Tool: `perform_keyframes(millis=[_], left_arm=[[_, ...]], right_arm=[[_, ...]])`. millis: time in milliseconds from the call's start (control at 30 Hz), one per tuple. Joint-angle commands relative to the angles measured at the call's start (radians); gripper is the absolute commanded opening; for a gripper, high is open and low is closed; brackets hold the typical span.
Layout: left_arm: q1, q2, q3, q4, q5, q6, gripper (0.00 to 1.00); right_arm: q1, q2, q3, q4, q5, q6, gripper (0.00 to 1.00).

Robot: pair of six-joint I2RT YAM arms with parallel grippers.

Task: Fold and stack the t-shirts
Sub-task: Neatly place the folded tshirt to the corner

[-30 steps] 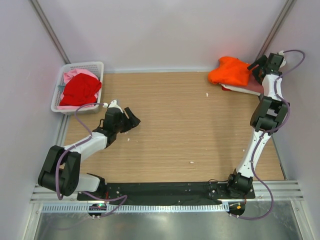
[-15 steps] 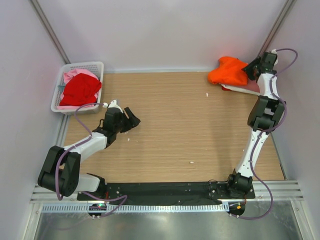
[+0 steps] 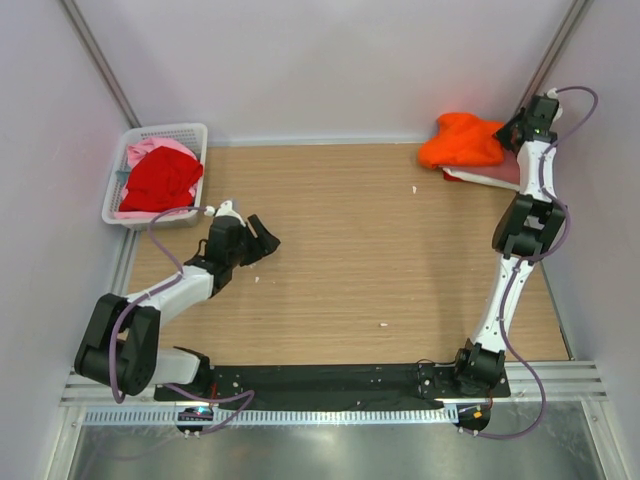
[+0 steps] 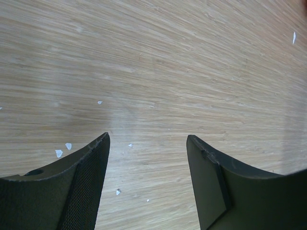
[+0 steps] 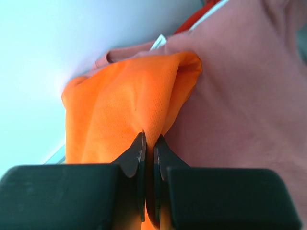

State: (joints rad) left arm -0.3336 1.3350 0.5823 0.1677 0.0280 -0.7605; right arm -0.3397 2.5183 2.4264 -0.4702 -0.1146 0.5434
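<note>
**Two white-and-black arms trailing purple-grey cables**

The left arm [image 3: 175, 288] has smooth white links set between bulky black joint housings; the right arm [image 3: 503, 290] is built the same way, with a slim white lower link and a black elbow block; both stand on a black plate [image 3: 330, 378] along the table's near edge. A purple-grey cable [image 3: 123, 318] loops beside the left arm's links; a second cable [image 3: 590, 92] of the same colour arches off the right arm's wrist. The left gripper [image 4: 146, 140] has two matte black fingers [image 4: 76, 184], one with a finely meshed inner face, the other smooth; the right gripper [image 5: 148, 141] shows a boxy black body and thin, tapering black tips.
</note>
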Motion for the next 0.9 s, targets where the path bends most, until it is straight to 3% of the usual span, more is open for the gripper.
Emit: perform_keyframes(millis=[0, 467, 867], left_arm=[[-0.004, -0.028, -0.007, 0.049, -0.020, -0.005, 0.66], [-0.004, -0.037, -0.013, 0.053, -0.022, -0.007, 0.66], [-0.004, -0.045, -0.019, 0.058, -0.022, -0.007, 0.66]], right_arm=[[-0.024, -0.042, 0.080, -0.004, 0.075, -0.066, 0.01], [-0.111, -0.110, 0.010, -0.004, 0.110, -0.103, 0.02], [-0.119, -0.151, -0.004, 0.008, 0.372, -0.164, 0.02]])
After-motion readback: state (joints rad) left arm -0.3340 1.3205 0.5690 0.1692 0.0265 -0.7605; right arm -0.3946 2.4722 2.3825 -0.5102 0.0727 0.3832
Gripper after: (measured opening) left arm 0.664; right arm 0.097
